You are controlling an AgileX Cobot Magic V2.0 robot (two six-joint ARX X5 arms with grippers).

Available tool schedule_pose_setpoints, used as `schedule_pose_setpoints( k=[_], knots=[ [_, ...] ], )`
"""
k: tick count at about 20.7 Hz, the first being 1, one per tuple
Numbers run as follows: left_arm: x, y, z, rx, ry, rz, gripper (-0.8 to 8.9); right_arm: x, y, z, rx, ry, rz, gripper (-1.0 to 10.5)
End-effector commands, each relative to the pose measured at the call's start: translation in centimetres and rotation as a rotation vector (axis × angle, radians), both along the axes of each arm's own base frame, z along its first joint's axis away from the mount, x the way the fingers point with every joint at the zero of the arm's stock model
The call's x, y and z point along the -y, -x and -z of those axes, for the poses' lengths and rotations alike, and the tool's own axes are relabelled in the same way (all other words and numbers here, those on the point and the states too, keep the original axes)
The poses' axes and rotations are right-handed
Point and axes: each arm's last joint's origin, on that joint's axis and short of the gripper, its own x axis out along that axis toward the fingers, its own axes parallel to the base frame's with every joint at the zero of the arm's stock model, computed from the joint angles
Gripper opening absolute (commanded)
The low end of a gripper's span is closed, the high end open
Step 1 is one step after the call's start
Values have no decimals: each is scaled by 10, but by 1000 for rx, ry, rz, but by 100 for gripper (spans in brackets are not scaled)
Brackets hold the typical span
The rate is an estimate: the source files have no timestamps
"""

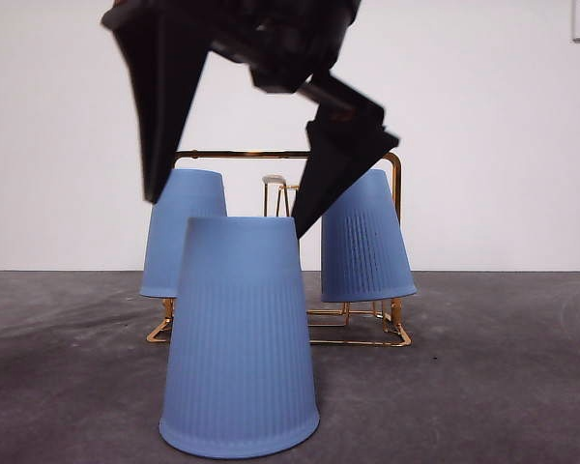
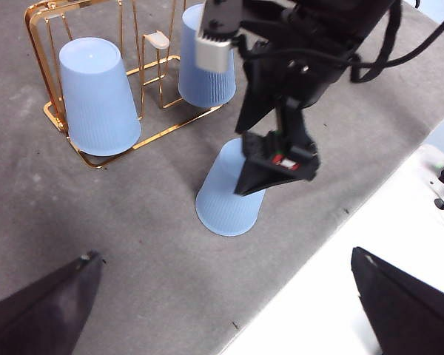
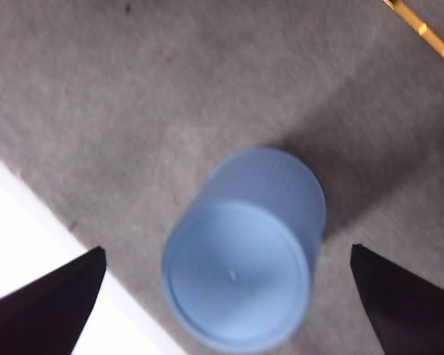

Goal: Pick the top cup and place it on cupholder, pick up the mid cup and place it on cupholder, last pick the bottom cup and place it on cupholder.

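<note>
One blue ribbed cup [image 1: 240, 338] stands upside down on the grey mat, in front of the gold wire cupholder [image 1: 242, 154]. Two more blue cups [image 1: 184, 232] [image 1: 365, 242] hang upside down on the cupholder's left and right ends. Its middle white-tipped prong [image 2: 157, 41] is bare. My right gripper [image 1: 227, 215] hovers open just above the front cup [image 3: 240, 251], jaws spread to either side and not touching it. The left gripper [image 2: 226, 254] is open and empty, held back and high over the mat, looking at the cup [image 2: 226, 203] and the cupholder [image 2: 37, 44].
The grey mat ends at a white table surface [image 2: 399, 222] close to the front cup, also seen as the white table surface [image 3: 15, 237]. A white wall stands behind the cupholder. A gold bar of the cupholder [image 3: 429, 37] shows in the right wrist view.
</note>
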Motion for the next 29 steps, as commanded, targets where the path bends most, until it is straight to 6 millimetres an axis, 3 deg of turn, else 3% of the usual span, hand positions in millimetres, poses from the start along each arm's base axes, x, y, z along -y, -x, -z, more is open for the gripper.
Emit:
schedule_pose_setpoints(
  k=[1, 6, 10, 15, 18, 22, 29],
  knots=[
    [1, 0, -3, 10, 17, 7, 570, -11, -2, 5, -2, -1, 5, 540],
    [1, 0, -3, 10, 17, 7, 570, -13, -4, 13, 4, 44, 21, 519],
    [1, 0, -3, 10, 17, 7, 570, -12, -3, 14, 8, 60, 27, 293],
    [1, 0, -3, 10, 17, 7, 570, -13, -1, 11, 3, 62, 19, 158],
    [1, 0, -3, 10, 17, 7, 570, -14, -1, -12, 13, 60, 12, 158],
    [1, 0, -3, 10, 17, 7, 570, -9, 2, -63, 70, 87, -3, 157],
    [1, -1, -4, 17, 20, 8, 570, 0, 1, -130, 320, 51, 58, 107]
  ],
)
